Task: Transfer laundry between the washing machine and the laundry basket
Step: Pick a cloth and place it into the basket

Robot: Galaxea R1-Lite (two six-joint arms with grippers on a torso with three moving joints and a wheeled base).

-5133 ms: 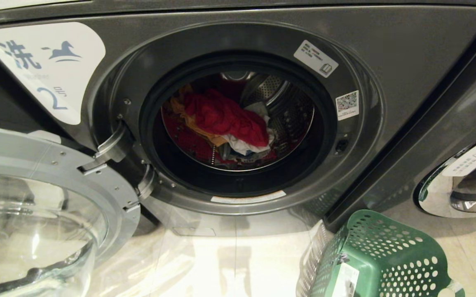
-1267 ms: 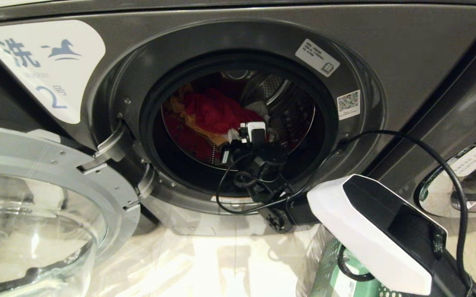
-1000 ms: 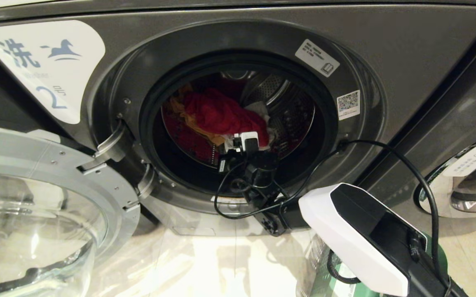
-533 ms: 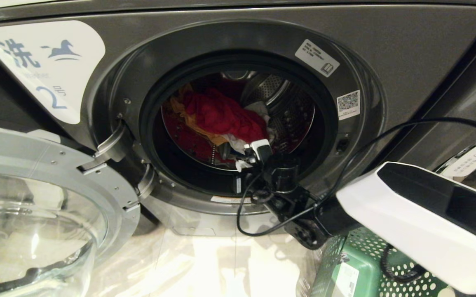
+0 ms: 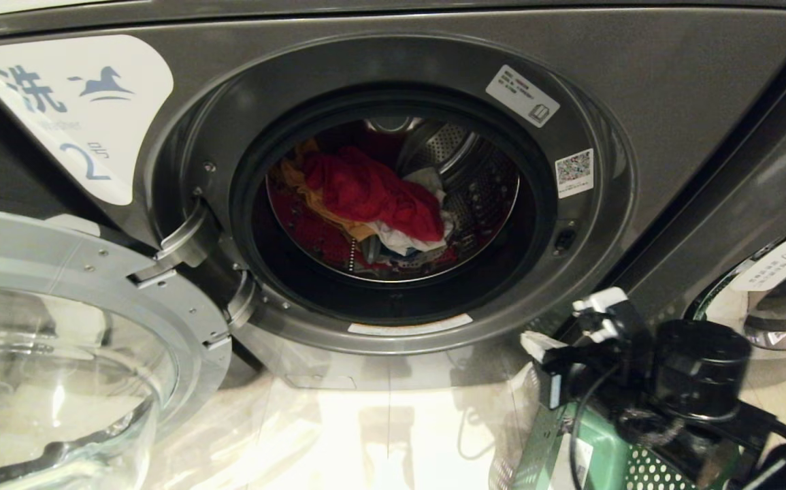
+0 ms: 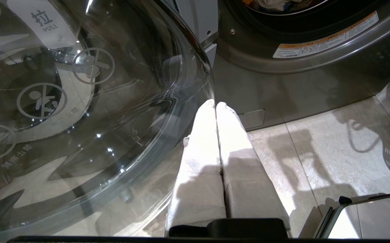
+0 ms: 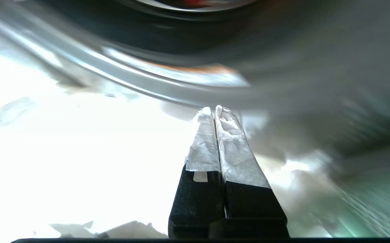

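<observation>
Pale floor tiles (image 5: 379,435) run under a row of grey washers, and yours is the washing machine (image 5: 672,102) marked 2. Your right gripper (image 7: 213,109) has its taped fingers (image 7: 230,141) pressed together on nothing, and it hangs low above the laundry basket's (image 5: 597,452) rim, beside the drum mouth. Your left gripper (image 6: 215,103), likewise shut and empty, is parked by the swung-open door (image 5: 59,340), probably to stay clear of the opening. Inside the drum lies the laundry (image 5: 372,194), heaped against the back where it slumped: one red piece on top, one orange-yellow, one white. You have one basket and two empty grippers.
</observation>
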